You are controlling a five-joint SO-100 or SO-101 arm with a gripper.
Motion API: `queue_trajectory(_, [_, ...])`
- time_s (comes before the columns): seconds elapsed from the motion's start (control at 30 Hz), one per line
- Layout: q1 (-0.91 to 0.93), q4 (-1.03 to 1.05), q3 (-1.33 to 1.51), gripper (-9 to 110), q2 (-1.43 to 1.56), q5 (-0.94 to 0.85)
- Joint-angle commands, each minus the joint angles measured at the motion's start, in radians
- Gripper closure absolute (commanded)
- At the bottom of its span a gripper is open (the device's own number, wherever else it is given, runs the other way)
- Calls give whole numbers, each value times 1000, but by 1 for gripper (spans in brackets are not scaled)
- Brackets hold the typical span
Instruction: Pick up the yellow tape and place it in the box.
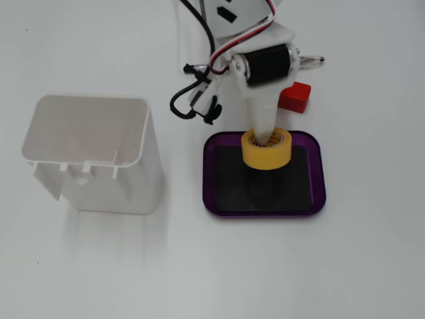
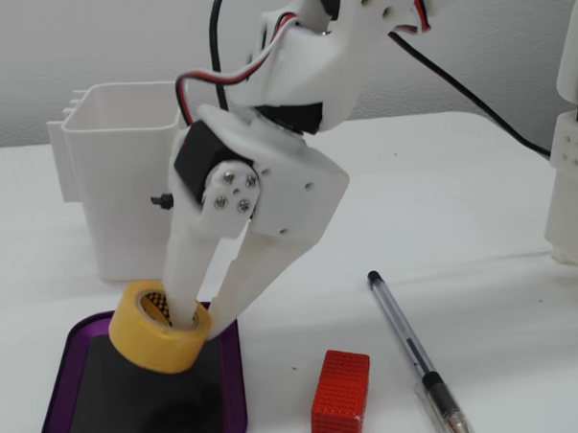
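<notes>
The yellow tape (image 1: pixel 266 149) (image 2: pixel 159 330) hangs tilted just above the box (image 1: pixel 216 202) (image 2: pixel 79 342), a shallow purple tray with a black floor. My gripper (image 1: pixel 269 142) (image 2: pixel 200 324) is shut on the roll: one white finger goes down through the core and the other presses on the outer wall. The tape's shadow falls on the black floor. In a fixed view from above, the roll sits over the tray's far middle part.
A tall white container (image 1: pixel 93 154) (image 2: pixel 134 175) stands beside the tray. A red block (image 1: pixel 296 97) (image 2: pixel 340 398) and a pen (image 2: pixel 415 360) lie on the white table on the tray's other side. Black and red cables (image 1: pixel 192 100) hang off the arm.
</notes>
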Motion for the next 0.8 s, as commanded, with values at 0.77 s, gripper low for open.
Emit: queue_trajectory(0.77, [0,727,-32,92,827,235])
